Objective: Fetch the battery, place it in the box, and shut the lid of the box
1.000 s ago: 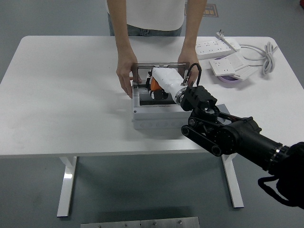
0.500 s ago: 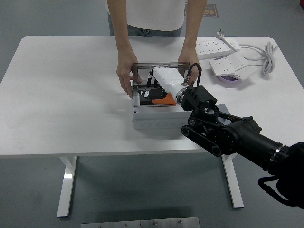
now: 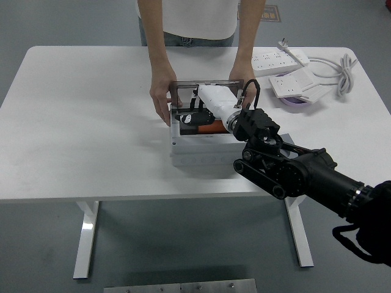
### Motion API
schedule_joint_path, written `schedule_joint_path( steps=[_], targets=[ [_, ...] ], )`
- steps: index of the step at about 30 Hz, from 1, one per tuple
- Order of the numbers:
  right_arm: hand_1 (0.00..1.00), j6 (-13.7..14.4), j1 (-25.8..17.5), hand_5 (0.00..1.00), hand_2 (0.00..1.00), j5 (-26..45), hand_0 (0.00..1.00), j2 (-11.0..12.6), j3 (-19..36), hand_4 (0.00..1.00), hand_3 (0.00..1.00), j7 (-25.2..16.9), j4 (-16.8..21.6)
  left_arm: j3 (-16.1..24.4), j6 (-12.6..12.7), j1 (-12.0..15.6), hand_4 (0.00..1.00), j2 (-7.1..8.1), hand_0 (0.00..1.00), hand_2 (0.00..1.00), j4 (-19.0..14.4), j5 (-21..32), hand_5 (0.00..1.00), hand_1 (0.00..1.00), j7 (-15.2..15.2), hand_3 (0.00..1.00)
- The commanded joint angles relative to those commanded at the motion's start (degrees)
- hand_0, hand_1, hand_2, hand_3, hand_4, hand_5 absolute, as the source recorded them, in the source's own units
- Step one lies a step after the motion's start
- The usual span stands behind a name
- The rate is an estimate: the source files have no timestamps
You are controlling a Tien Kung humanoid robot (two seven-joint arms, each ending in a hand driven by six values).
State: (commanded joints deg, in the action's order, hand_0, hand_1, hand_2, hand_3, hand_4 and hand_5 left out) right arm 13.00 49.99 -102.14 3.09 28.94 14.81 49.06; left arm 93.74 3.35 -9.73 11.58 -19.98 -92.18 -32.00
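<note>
The black and orange battery [image 3: 204, 126] lies low inside the grey box [image 3: 201, 152] at the table's middle. My right hand [image 3: 194, 115], white with black fingers, reaches in over the box from the right and has let go of the battery. The box's dark transparent lid [image 3: 204, 85] stands open and upright at the back. A person at the far side steadies the box with one hand on its left side [image 3: 161, 97] and one at its back right corner [image 3: 243, 76]. My left arm is out of view.
Two white power strips [image 3: 280, 60] with a coiled white cable [image 3: 342, 70] and a purple disc [image 3: 297, 101] lie at the back right. The right arm [image 3: 293, 174] hangs over the table's near edge.
The battery went from tilted in my right hand above the box to lying flat down inside it. The hand stayed over the box, and the person's hands did not move.
</note>
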Motion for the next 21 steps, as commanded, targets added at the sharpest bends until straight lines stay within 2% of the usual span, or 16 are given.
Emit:
schedule_joint_path(
  steps=[4,5,10,11,16,17,21],
  targets=[
    [0.379,0.48,0.36,0.685,0.430,1.28,0.418,0.34,0.02,0.908,0.485,1.59,0.24,-0.07,0.11,0.04,0.688,0.08,0.559,0.656,-0.02,0.17,0.182,0.721,-0.02,0.595],
    [0.369,0.62,0.38,0.689,0.426,1.40,0.373,0.38,0.04,0.909,0.484,1.90,0.35,-0.07,0.13,0.05,0.688,0.08,0.559,0.654,-0.03,0.19,0.182,0.721,-0.04,0.595],
    [0.369,1.10,0.31,0.689,0.426,1.31,0.373,0.59,0.24,0.909,0.484,4.15,1.52,-0.17,0.22,0.19,0.688,0.07,0.559,0.654,-0.05,0.40,0.182,0.721,-0.07,0.595],
    [0.283,1.13,0.29,0.487,0.344,1.16,0.169,0.63,0.31,0.745,0.373,4.56,1.76,-0.19,0.26,0.21,0.688,0.08,0.559,0.653,-0.06,0.45,0.182,0.721,-0.08,0.595],
    [0.283,1.16,0.35,0.487,0.344,0.74,0.169,0.86,0.60,0.745,0.373,6.33,2.90,-0.26,0.39,0.37,0.688,0.10,0.559,0.653,-0.17,0.64,0.182,0.721,-0.26,0.595],
    [0.252,1.02,0.39,0.449,0.309,0.65,0.121,0.95,0.69,0.635,0.335,6.80,3.26,-0.28,0.42,0.41,0.687,0.09,0.559,0.653,-0.20,0.71,0.181,0.721,-0.33,0.595],
    [0.252,0.01,0.71,0.449,0.309,0.38,0.121,1.33,1.06,0.635,0.335,8.21,4.73,-0.40,0.57,0.56,0.687,0.10,0.559,0.653,-0.29,0.96,0.181,0.721,-0.50,0.595]
  ],
)
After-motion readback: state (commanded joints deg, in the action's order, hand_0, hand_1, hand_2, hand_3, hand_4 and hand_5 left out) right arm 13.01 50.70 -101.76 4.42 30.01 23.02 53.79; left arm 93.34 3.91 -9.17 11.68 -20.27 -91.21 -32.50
